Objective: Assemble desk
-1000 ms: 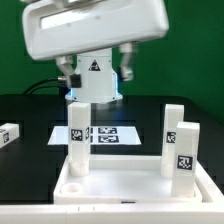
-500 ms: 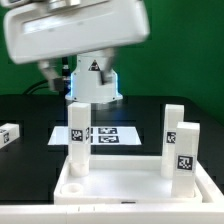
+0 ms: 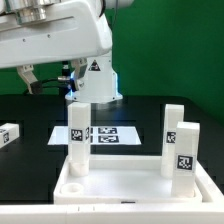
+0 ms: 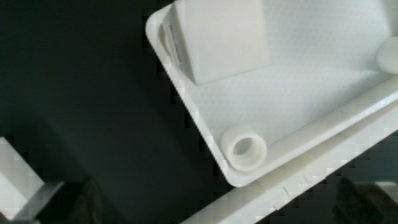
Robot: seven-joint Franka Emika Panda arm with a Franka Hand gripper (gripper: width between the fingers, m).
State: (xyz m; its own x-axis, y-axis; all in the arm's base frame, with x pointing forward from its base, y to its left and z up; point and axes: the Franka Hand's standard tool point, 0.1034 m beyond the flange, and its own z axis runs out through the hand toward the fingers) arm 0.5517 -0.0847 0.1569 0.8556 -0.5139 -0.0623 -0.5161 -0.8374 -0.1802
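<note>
The white desk panel (image 3: 130, 188) lies at the front of the black table. Three white tagged legs stand upright in its corners: one on the exterior view's left (image 3: 78, 135) and two on its right (image 3: 173, 125) (image 3: 185, 150). A fourth leg (image 3: 8, 135) lies loose at the far left. My gripper (image 3: 45, 72) hangs open and empty high above the table, left of the panel. In the wrist view the gripper (image 4: 217, 205) looks down on the panel (image 4: 302, 100), an empty corner socket (image 4: 246, 150) and one standing leg (image 4: 231, 40).
The marker board (image 3: 115, 135) lies flat behind the panel. The robot base (image 3: 95, 80) with its triangle sticker stands behind it. A green wall closes the back.
The arm and gripper have swung steadily toward the exterior view's left. The panel and legs have not moved.
</note>
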